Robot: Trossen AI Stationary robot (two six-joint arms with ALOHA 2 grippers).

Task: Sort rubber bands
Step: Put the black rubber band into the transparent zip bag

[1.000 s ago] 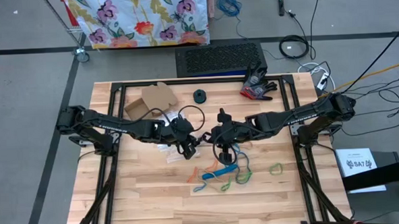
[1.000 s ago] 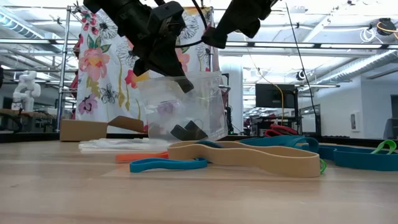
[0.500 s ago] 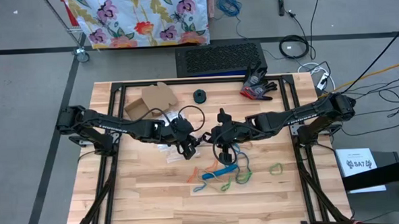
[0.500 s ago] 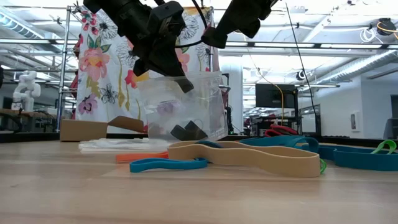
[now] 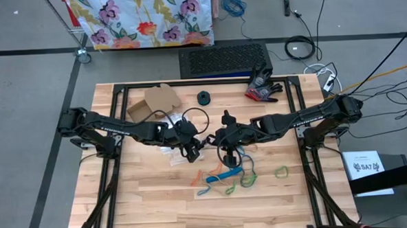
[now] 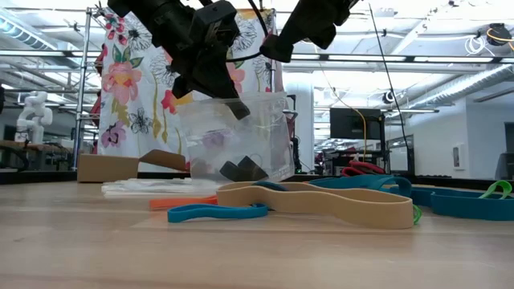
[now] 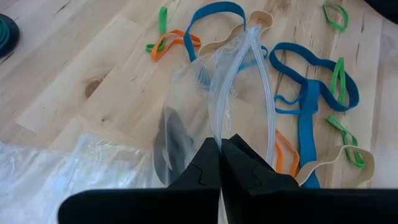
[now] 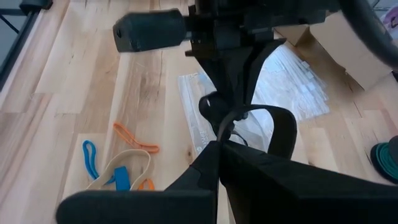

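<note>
Several rubber bands point(image 5: 227, 176) lay loose on the table point(image 5: 145, 206), just in front of both grippers; a few black ones sat at the bottom of the clear bag point(image 6: 234, 136). The left gripper point(image 7: 220, 163) had its fingers pressed together on the bag's mouth edge, hanging it above the table. The right gripper point(image 8: 219, 144) pinched a black rubber band, probably to load it into the bag. The low and left wrist views showed the bag's black contents; the high and left wrist views showed a stray green band point(image 5: 281, 171) well apart.
</note>
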